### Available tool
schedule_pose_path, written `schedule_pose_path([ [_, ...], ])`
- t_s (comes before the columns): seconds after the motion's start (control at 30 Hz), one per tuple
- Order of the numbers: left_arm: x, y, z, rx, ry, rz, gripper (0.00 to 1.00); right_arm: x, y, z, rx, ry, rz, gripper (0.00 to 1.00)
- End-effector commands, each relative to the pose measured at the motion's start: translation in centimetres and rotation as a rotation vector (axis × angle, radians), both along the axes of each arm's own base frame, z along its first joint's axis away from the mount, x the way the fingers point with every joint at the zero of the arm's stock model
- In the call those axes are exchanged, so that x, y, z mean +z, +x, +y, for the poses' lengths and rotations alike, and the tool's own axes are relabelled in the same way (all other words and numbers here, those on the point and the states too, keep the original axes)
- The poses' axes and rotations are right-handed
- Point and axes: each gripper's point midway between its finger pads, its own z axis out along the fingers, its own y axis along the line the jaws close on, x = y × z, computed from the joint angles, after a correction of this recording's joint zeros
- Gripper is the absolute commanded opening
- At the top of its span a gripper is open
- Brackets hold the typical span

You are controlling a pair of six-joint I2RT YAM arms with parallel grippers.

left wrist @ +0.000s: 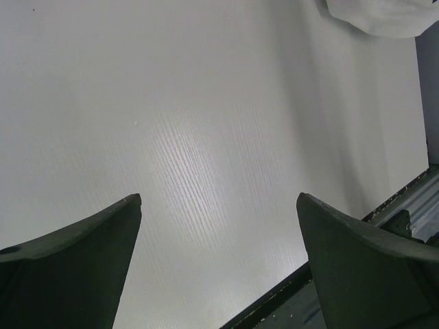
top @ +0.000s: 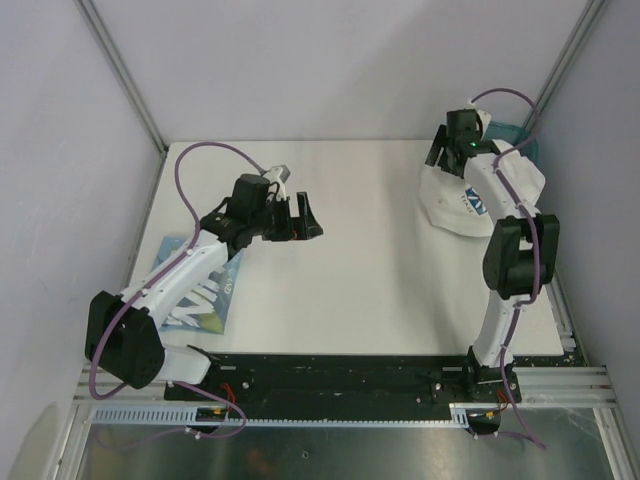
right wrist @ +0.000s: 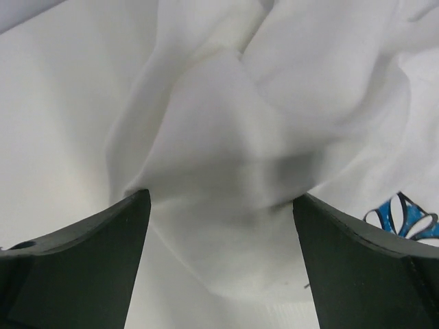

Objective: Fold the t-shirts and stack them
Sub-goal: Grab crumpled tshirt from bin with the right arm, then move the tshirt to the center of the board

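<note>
Right gripper [right wrist: 219, 199] spread wide, gripping nothing, poised right over the blue-graphic tee [right wrist: 226, 123], bunched up at the far right of the table [top: 350, 270]. Its fold looks barely begun: next, pinch an edge and pull it flat. Left gripper [top: 305, 218] hangs open mid-table; the daisy-print tee [top: 205, 300] lies flat at left

Teal bin [top: 520, 131] set at far right corner of white table [top: 370, 270]; aluminium rail [top: 560, 378] fixed along near edge.
</note>
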Motion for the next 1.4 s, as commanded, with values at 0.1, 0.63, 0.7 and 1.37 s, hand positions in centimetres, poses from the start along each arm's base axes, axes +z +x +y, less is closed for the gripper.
schedule_pose_path([
  [0.1, 1.7, 0.0, -0.1, -0.006, -0.038, -0.047, 1.00, 0.5, 1.2, -2.3, -0.108, -0.192, 0.035, 0.68],
  [0.63, 2.5, 0.1, 0.1, 0.009, -0.048, -0.065, 1.00, 23.7, -2.4, -3.2, -0.140, -0.118, -0.441, 0.00],
  [0.7, 2.5, 0.1, 0.1, 0.011, -0.047, -0.065, 0.99, 27.1, -3.5, -3.1, -0.135, -0.093, -0.540, 0.00],
  [1.37, 2.8, 0.1, 0.3, 0.029, -0.052, -0.070, 0.99, 42.1, -8.9, 0.3, 0.011, 0.075, -0.995, 0.00],
])
